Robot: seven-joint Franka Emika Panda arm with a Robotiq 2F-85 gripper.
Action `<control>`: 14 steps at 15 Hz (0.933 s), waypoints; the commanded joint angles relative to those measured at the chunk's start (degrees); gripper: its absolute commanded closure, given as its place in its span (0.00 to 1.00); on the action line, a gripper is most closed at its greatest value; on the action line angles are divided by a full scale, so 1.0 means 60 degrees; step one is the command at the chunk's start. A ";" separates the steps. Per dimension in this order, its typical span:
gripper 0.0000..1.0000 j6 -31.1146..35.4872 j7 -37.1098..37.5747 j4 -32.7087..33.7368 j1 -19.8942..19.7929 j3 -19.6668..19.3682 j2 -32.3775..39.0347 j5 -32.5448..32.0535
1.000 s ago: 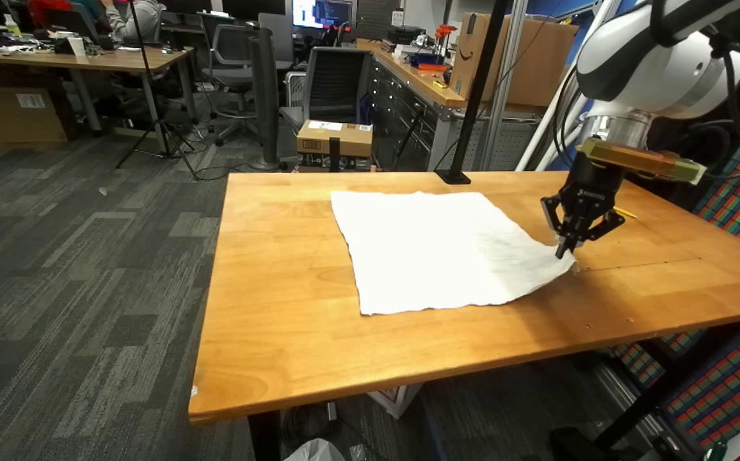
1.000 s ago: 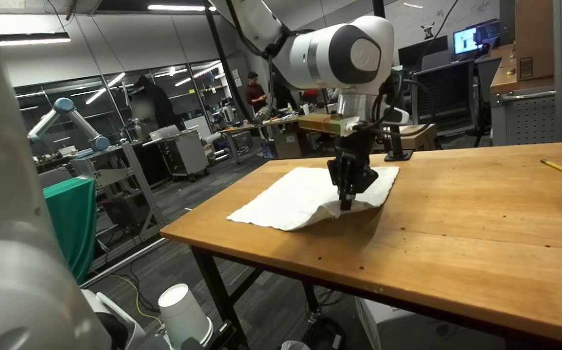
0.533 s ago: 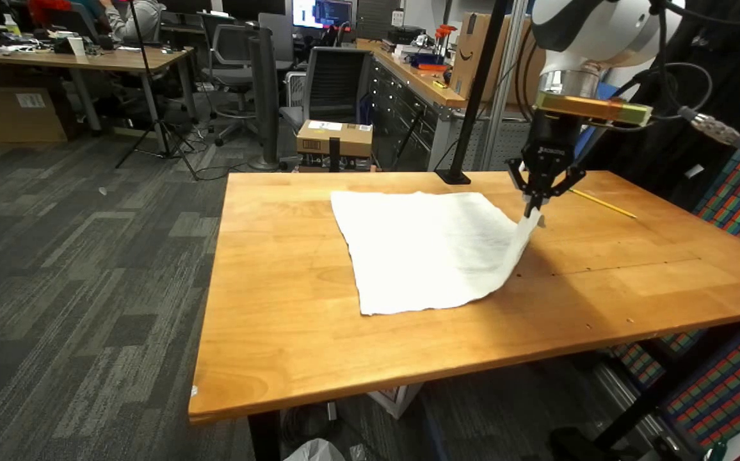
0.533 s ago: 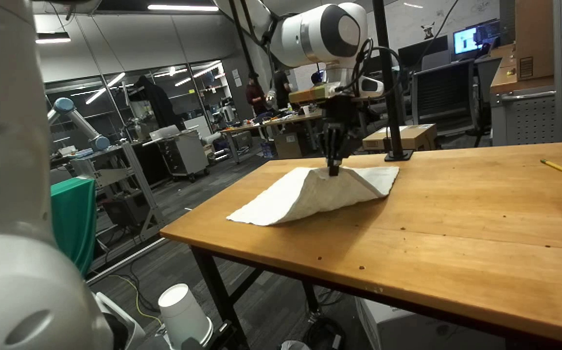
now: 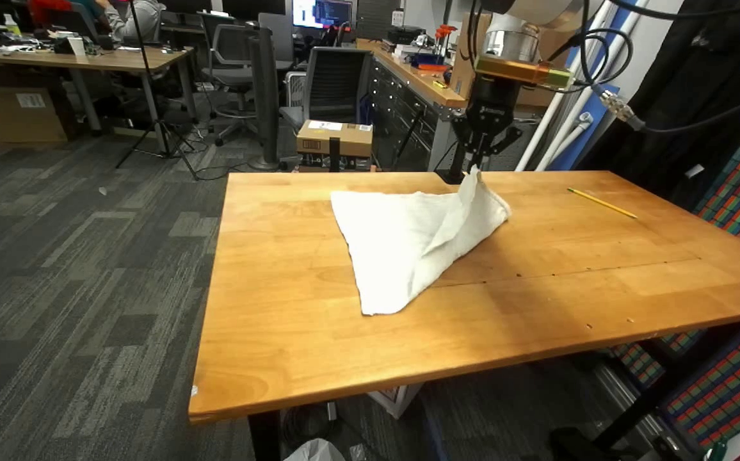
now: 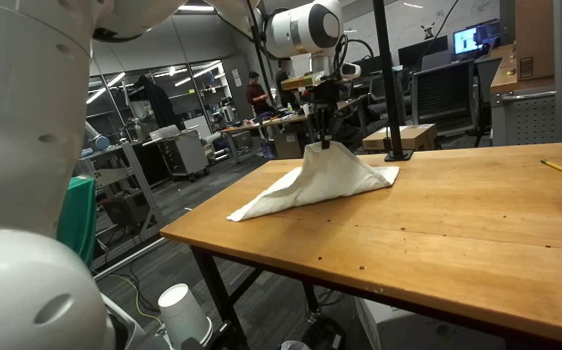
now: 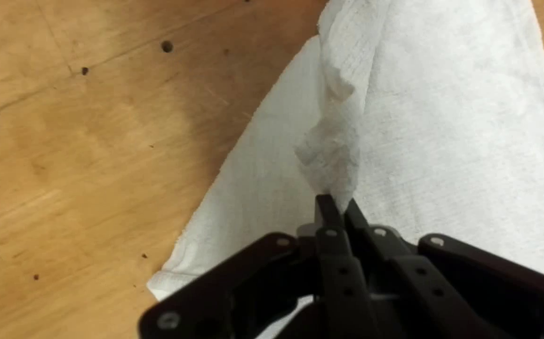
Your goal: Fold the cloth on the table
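Observation:
The white cloth (image 5: 386, 243) lies partly on the glossy orange-brown table (image 5: 306, 365), one corner raised high above the rest. My gripper (image 5: 474, 164) is shut on that corner and hovers over the table's far part in this exterior view. From the raised corner the fabric drapes down as a slanting, peaked flap; in an exterior view the cloth (image 6: 332, 175) looks like a tent under the gripper (image 6: 325, 143). In the wrist view, a crumpled bit of cloth (image 7: 331, 165) runs between the fingertips (image 7: 326, 207), and the flat layer spreads out beneath.
A yellow pencil (image 5: 602, 203) rests on the table, away from the cloth. A black pole (image 6: 389, 87) rises from the table's back edge, close to the gripper and arm. A cardboard box (image 5: 335, 144) stands behind the table.
My gripper has risen and carried the held corner up and across, toward the opposite side of the cloth. The near part of the sheet has peeled off the table and baring wood shows there.

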 commanded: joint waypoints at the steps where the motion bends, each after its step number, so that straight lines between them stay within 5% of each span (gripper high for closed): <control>1: 0.97 0.0156 0.0400 0.1360 0.0044 0.0120 0.0786 0.0517; 14: 0.98 0.1392 0.1832 0.3722 0.0853 0.0675 0.2286 0.1647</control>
